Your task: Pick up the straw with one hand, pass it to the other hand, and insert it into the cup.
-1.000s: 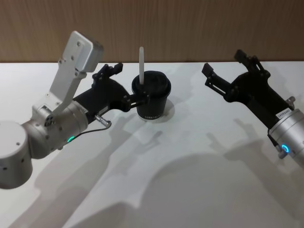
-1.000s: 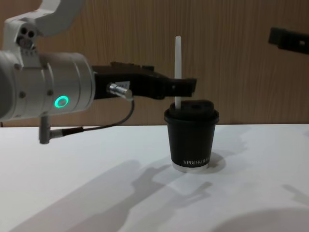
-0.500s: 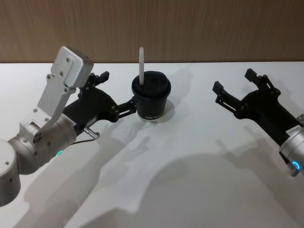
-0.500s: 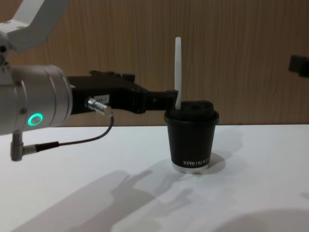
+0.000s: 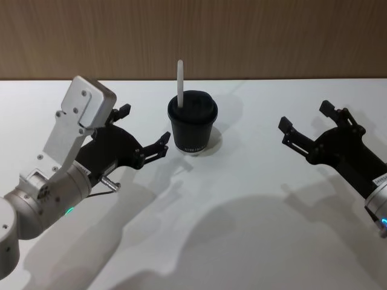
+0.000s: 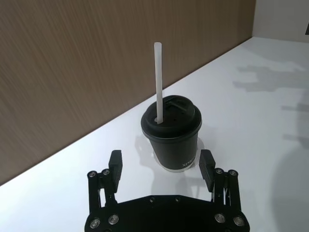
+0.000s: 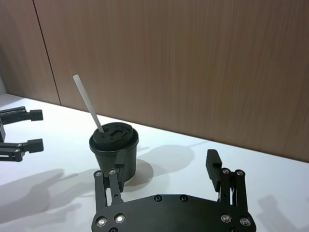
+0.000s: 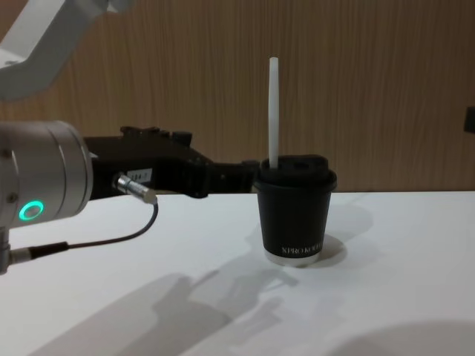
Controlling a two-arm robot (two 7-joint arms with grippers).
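The straw (image 5: 179, 84), probably light and easily bent, stood in the cup (image 5: 192, 128), both grippers' fingers spread wide and empty.

Matt black paper cup (image 5: 192, 132) under a smooth black plastic lid (image 5: 192, 109); smooth white straw (image 5: 180, 80); matt white table (image 5: 242, 211); wood-grain wall (image 5: 242, 36); brushed silver metal wrist (image 8: 41, 182).
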